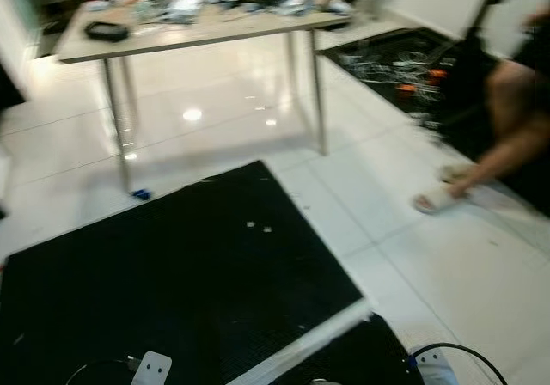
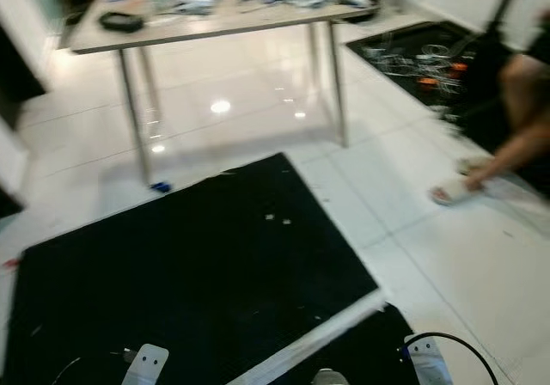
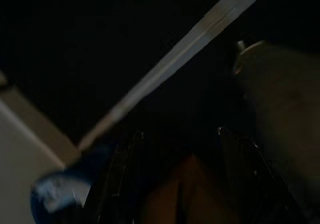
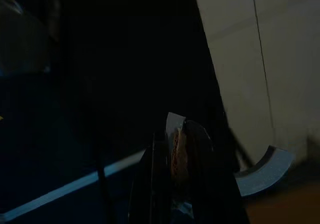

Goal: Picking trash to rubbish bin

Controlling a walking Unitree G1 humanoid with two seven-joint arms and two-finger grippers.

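Black matting [image 1: 180, 273] covers the floor right below the head camera, with a pale strip [image 1: 301, 344] running across its near edge and the tops of the robot's two arms poking up at the bottom of the view. Both arms hang low. In the left wrist view the left gripper [image 3: 175, 184] has its two dark fingers spread apart with nothing between them. In the right wrist view the right gripper [image 4: 177, 154] has its fingers pressed together on a small crumpled scrap [image 4: 176, 151], brownish with a pale edge; that looks like the trash, already in hand. It seems light and soft, so a gentle pinch across its middle should do, though a thin scrap could slip out while walking.

Two tiny pale specks [image 1: 258, 227] lie on the mat further out, and a small blue thing [image 1: 140, 194] sits by a leg of the cluttered table [image 1: 198, 31]. Off to the right a person's leg [image 1: 507, 157] reaches down to the white tiles [image 1: 447, 273]. No rubbish bin can be made out.
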